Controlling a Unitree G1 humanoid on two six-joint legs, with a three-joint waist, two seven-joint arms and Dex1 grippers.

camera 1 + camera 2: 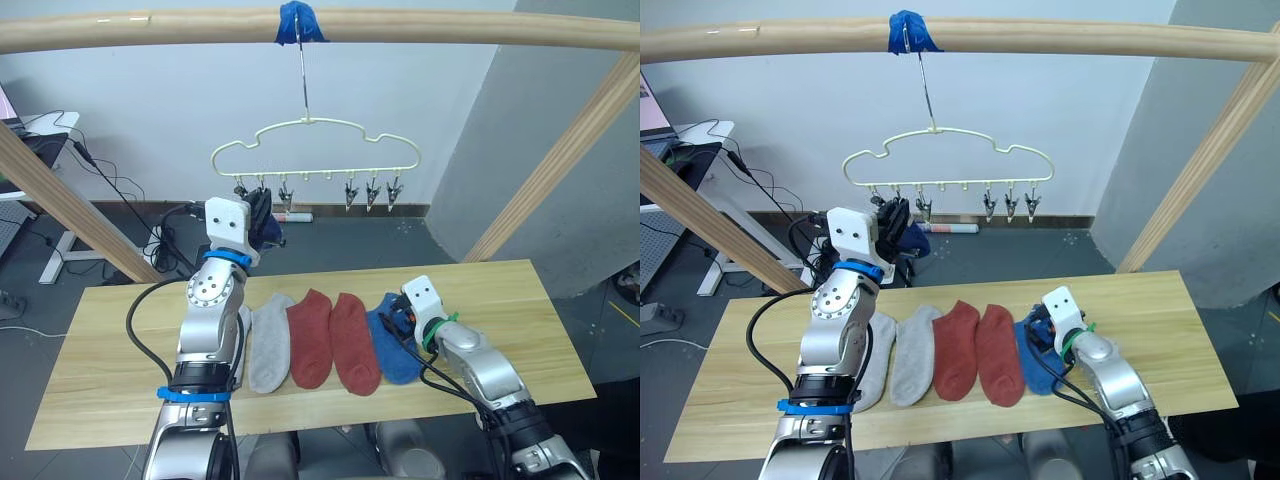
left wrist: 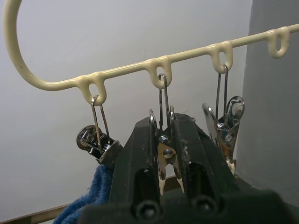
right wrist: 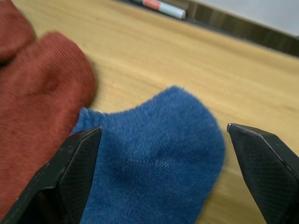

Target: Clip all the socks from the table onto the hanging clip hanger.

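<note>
Left wrist view: the left gripper (image 2: 163,154) pinches a metal clip (image 2: 163,161) on the clip hanger (image 1: 315,150), spreading it for a blue sock (image 2: 86,200). Toward four o'clock, the right gripper (image 3: 163,140) gapes over another blue sock (image 3: 159,158) on the table (image 1: 500,290).

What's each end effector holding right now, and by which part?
Left end effector squeezes a metal clip of the clip hanger by its handles. Right end effector is open over a blue sock, holding nothing.
</note>
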